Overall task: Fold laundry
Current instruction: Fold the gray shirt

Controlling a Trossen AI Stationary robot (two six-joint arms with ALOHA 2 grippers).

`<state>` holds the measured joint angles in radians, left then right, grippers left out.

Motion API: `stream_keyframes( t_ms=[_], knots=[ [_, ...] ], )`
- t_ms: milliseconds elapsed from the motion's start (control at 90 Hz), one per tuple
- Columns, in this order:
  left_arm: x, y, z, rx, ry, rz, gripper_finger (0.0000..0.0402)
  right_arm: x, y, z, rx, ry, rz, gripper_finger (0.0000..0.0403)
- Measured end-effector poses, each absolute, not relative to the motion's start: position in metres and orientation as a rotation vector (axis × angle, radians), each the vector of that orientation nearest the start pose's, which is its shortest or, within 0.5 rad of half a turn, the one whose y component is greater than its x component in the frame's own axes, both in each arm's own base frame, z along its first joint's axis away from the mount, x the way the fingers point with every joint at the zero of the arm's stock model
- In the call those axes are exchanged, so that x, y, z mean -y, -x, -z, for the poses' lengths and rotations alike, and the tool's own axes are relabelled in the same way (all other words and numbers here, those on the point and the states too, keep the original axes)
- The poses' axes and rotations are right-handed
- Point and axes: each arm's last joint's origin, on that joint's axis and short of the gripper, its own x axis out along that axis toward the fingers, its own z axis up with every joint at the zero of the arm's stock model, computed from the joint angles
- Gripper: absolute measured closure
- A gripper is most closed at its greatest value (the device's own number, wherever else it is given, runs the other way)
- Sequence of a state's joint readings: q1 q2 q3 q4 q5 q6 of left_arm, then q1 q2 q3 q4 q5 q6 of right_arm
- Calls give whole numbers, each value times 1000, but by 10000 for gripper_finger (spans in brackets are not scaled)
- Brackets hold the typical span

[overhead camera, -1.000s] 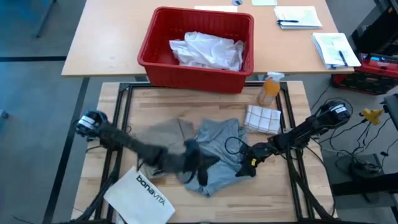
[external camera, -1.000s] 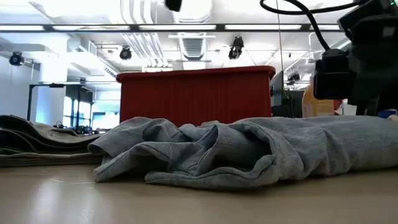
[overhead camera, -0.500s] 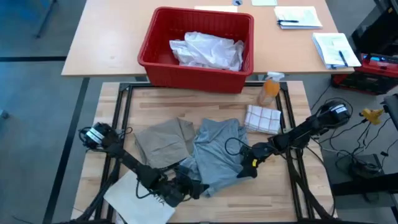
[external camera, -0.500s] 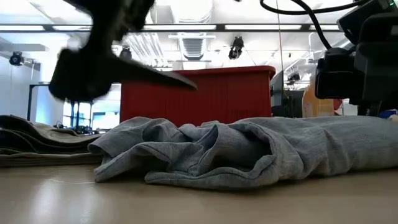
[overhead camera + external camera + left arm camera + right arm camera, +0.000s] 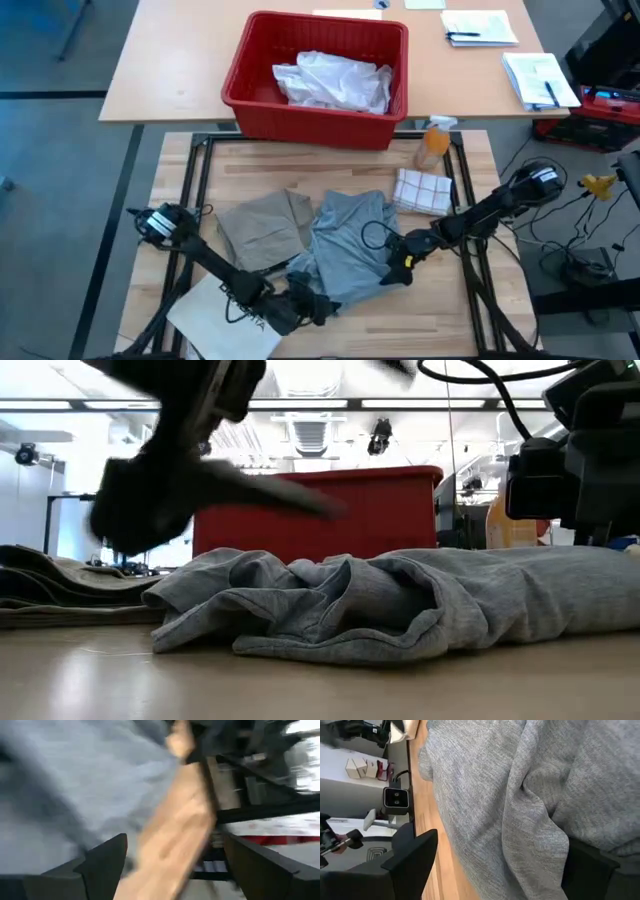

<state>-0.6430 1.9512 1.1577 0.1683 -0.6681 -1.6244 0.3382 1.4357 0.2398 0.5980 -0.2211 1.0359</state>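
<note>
The grey T-shirt (image 5: 345, 250) is lying bunched up in the middle of the wooden counter (image 5: 250, 165). The khaki-tan piece (image 5: 262, 232) is lying flat just beside it, toward the left arm's side. The white shirt (image 5: 332, 80) is sitting in the red basket (image 5: 250, 100) on the far table.

The left end effector (image 5: 312, 305) is hanging over the near corner of the grey T-shirt, by the white bag (image 5: 215, 320). Its fingers (image 5: 107, 860) are standing wide apart with nothing between them. In the low view it is showing as a dark blur above the cloth, not touching it.

The right end effector (image 5: 390, 265) is sitting at the other side of the grey T-shirt. Its fingers (image 5: 412, 855) are standing apart too, with grey cloth lying across the space between them, but they are not squeezing it.

Things could go wrong from here. The shirt is wrinkled into many layers, so the left end effector could be pinching too many layers at once, and the fold would be coming out lumpy. It could also be catching the khaki-tan piece or bumping the bag, because both are lying so near. If only one side is gripping, the shirt could be sliding across the counter.
</note>
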Motion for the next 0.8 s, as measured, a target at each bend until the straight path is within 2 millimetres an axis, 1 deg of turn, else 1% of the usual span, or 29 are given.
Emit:
stream_keyframes(
  t_ms=[56,111,178,244,344,500,556,678,800],
  knots=[
    [228,-334,-164,-391,1163,-459,86,-75,-195,-105,-826,-940,-178,59],
    [229,-335,-168,-417,1141,-491,86,-75,-195,-105,-827,-941,-177,59],
    [227,-337,-174,-427,1129,-509,86,-75,-195,-105,-827,-941,-177,59],
    [225,-340,-175,-453,1129,-504,86,-75,-195,-105,-830,-937,-177,59],
    [219,-344,-172,-530,1142,-482,86,-75,-195,-104,-832,-935,-176,59],
    [213,-342,-166,-478,1147,-532,86,-75,-195,-104,-837,-934,-182,59],
    [211,-343,-164,-502,1178,-545,86,-75,-195,-104,-838,-934,-184,59],
    [210,-345,-151,-540,1216,-579,86,-75,-195,-104,-840,-928,-189,59],
    [211,-347,-153,-523,1261,-564,86,-75,-195,-104,-841,-929,-190,59]
  ],
)
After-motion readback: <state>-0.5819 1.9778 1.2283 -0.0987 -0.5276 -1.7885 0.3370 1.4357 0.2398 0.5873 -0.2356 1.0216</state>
